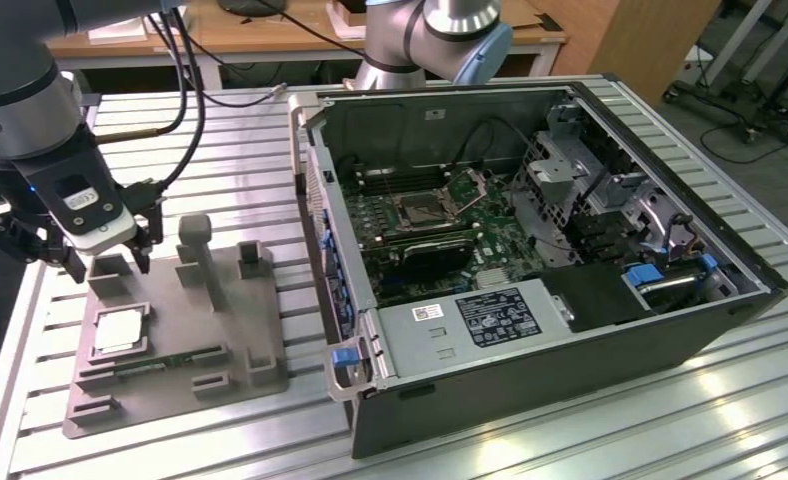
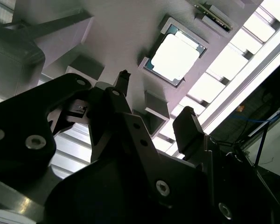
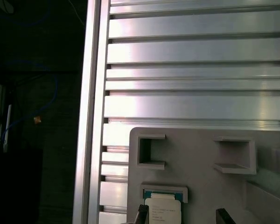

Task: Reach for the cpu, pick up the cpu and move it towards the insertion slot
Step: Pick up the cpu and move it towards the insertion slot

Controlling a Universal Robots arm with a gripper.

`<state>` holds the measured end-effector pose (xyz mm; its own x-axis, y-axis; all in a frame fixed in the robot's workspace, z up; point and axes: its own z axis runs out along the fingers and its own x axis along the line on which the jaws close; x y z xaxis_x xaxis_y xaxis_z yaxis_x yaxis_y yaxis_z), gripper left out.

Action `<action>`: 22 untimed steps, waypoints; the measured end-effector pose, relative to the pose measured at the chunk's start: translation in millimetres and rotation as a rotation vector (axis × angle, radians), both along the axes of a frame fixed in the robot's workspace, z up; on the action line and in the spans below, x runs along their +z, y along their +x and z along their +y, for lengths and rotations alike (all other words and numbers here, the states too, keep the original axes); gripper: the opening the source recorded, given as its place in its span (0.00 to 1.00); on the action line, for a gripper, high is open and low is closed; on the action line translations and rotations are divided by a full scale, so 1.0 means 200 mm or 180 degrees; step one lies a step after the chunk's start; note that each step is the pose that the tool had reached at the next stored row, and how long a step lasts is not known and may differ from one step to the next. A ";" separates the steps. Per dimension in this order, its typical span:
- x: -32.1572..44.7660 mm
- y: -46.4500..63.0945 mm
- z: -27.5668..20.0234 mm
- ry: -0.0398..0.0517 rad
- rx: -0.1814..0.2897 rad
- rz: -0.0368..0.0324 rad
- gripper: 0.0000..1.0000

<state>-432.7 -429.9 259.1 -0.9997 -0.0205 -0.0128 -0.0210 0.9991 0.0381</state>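
Reaching: you are hovering the gripper [image 1: 107,266], claw spread and empty; the cpu [image 1: 118,330] is lying ungrasped at its 6 o'clock, the insertion slot [image 1: 418,208] waiting well apart at 3 o'clock.

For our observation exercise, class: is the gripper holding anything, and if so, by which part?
Nothing is held. The gripper hangs open above the grey holder, and the chip lies untouched in its recess there.

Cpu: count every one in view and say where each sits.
1. The cpu lies flat in a recess of the grey fixture on the exterior view's left, near the open hand. The insertion slot looks empty; others may be hidden.
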 end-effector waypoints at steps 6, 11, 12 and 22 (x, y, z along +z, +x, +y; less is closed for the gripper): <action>-0.005 0.00 -0.002 0.0000 0.0000 -0.0001 0.65; -0.032 0.00 -0.006 -0.0001 0.0000 0.0006 0.65; -0.038 0.00 -0.010 -0.0001 0.0001 0.0011 0.65; -0.102 -0.01 -0.048 -0.0001 0.0000 0.0035 0.65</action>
